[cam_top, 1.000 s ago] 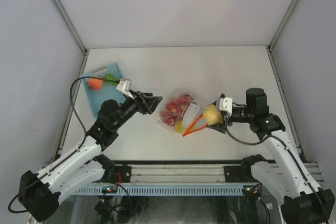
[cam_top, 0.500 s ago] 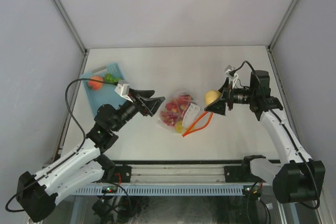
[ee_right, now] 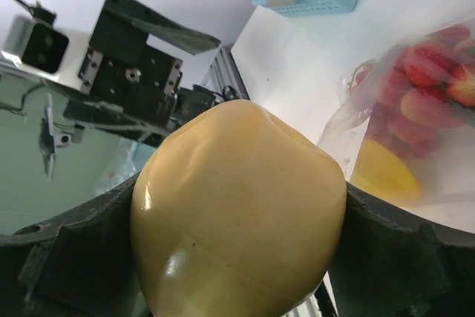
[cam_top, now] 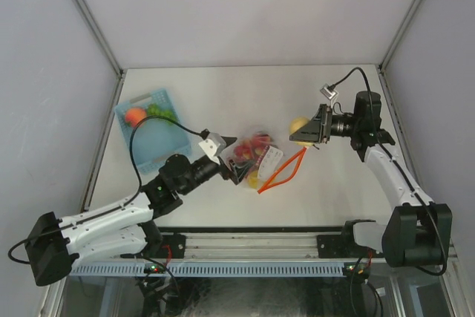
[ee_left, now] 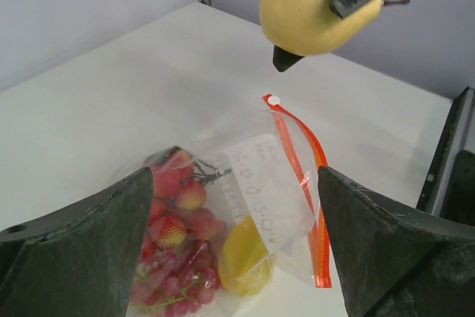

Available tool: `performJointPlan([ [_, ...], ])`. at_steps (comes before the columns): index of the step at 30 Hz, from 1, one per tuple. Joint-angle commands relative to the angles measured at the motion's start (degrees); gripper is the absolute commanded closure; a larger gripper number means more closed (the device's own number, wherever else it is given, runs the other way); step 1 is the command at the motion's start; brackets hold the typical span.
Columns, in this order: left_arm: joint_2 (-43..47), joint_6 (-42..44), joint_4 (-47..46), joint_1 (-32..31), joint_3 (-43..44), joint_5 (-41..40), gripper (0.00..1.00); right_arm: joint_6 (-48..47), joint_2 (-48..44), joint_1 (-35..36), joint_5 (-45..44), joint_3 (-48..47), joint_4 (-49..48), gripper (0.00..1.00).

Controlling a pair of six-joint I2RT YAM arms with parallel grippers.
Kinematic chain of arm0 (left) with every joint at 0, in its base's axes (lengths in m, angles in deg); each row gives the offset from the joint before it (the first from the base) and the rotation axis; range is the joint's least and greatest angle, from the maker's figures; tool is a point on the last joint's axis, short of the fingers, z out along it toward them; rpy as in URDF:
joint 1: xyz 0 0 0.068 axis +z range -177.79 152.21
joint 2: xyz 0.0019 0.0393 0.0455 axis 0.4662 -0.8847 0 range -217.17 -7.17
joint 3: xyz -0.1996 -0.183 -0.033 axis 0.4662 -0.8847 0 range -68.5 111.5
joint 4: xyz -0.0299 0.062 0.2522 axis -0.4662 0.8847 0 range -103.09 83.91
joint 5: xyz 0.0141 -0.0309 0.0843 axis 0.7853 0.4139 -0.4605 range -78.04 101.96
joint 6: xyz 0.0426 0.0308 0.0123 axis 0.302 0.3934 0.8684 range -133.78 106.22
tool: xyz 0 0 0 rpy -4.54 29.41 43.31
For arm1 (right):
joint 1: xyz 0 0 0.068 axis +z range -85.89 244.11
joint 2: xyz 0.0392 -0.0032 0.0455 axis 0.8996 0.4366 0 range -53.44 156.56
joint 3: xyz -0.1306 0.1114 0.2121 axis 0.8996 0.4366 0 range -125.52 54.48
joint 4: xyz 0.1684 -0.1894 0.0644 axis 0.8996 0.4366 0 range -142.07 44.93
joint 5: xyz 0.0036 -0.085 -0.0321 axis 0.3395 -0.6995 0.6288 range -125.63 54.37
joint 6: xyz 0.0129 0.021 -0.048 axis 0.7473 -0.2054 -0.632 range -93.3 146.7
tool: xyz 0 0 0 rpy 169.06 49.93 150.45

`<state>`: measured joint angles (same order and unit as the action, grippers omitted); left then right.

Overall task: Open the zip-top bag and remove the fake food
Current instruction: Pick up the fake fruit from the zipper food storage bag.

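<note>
here, left arm stretched high, left pincer (cam_top: 234,159) spread at the zip-top bag (cam_top: 256,155), right pincer (cam_top: 308,130) aloft pinching yellow pear (cam_top: 298,125)

White label (ee_left: 256,183) print illegible

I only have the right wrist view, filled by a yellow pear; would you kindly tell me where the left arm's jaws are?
Observer: The left jaws stand wide open, facing the zip-top bag from its left end.
Operator: Thank you; where is the zip strip?
Observer: The red-orange zip strip lies on the bag's opposite side, toward your pear.
Operator: Is anything in the blue basket?
Observer: The basket holds an orange piece and a green piece.
</note>
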<state>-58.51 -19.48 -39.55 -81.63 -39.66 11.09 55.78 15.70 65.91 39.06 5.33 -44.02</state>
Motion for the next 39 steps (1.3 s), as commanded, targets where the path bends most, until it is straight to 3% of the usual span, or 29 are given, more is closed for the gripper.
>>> performJointPlan([
  [1, -2.98, 7.68, -6.42, -1.63, 5.36, -0.86, 0.05, 11.19, 0.95, -1.13, 2.73, -1.34, -8.29, 0.74],
  [13, -17.96, 8.55, -17.23, -6.17, 14.33, 1.63, 0.0, 17.82, 3.34, 0.41, 7.09, -0.87, -12.28, 0.73],
  [21, -22.77, 19.97, -20.86, -8.49, 16.86, 6.1, 0.0, 11.67, 1.97, 3.54, 12.17, -2.25, -9.55, 0.73],
  [26, -23.35, 29.42, -13.46, -9.67, 20.94, 7.95, 0.0, -3.81, 2.48, 5.32, 15.2, -6.99, 6.11, 0.73],
  [39, -28.23, 41.46, 0.22, -11.61, 29.4, 7.45, 0.0, -6.31, 2.71, 7.5, 15.61, -7.89, 7.33, 0.73],
])
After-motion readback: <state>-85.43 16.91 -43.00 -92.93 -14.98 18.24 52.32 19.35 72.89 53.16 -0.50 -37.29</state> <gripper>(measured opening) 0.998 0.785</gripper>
